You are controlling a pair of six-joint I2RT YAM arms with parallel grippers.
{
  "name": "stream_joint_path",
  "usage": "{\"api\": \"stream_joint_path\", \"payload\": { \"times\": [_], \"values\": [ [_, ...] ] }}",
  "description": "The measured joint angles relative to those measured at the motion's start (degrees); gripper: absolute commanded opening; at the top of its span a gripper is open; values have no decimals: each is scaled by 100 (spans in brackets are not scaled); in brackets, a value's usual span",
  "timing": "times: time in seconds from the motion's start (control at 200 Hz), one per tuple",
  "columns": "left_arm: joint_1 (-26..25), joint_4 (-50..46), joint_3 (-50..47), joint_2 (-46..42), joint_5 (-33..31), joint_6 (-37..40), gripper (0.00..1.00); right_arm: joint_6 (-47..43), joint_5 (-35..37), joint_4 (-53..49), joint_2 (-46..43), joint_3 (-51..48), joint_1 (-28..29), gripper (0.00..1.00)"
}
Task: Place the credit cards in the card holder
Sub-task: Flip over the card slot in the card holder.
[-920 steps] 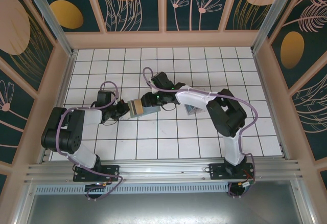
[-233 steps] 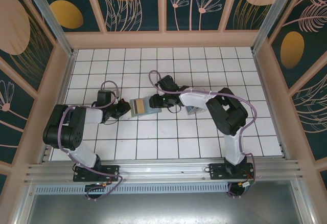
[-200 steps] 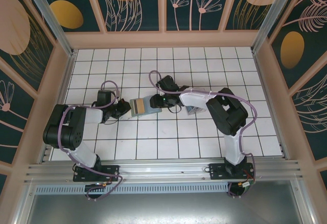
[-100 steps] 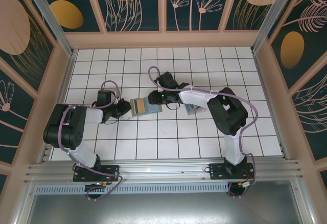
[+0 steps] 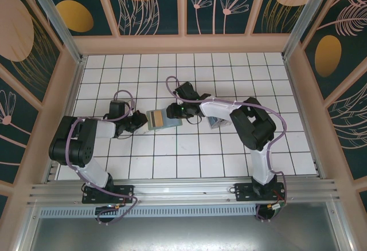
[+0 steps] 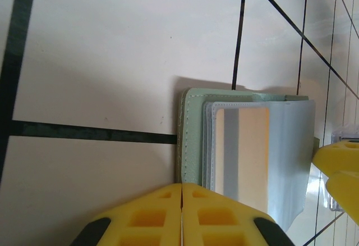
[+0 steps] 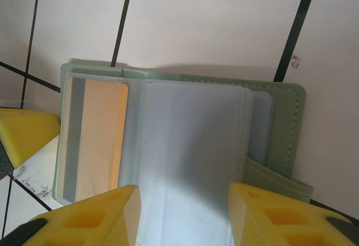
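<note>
The grey-green card holder [image 5: 167, 122] lies open on the tiles between both grippers. A tan-gold credit card [image 5: 153, 118] sits in its left clear sleeve [image 7: 96, 139], and shows again in the left wrist view [image 6: 247, 145]. My left gripper [image 5: 139, 122] is shut, with its tips [image 6: 182, 192] against the holder's stitched left edge [image 6: 190, 139]. My right gripper [image 7: 182, 212] is open low over the holder from the right, one finger on each side of the bare clear sleeves [image 7: 190, 145]. The other cards are hidden.
A translucent grey-white box [image 5: 216, 122] lies on the tiles just right of the holder, partly under the right arm. The right gripper's yellow fingers [image 6: 339, 170] show past the holder's far side. White tiled floor runs out to the walls.
The right wrist has shifted slightly to the right over the holder. The left arm, the holder and the tan-gold card have stayed in place.
</note>
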Motion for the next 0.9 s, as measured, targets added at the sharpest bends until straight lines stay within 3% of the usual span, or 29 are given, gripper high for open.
{"api": "stream_joint_path", "payload": {
  "times": [0.896],
  "values": [
    [-2, 83, 0, 46, 35, 0, 9, -31, 177, 61, 63, -76, 31, 49]
  ]
}}
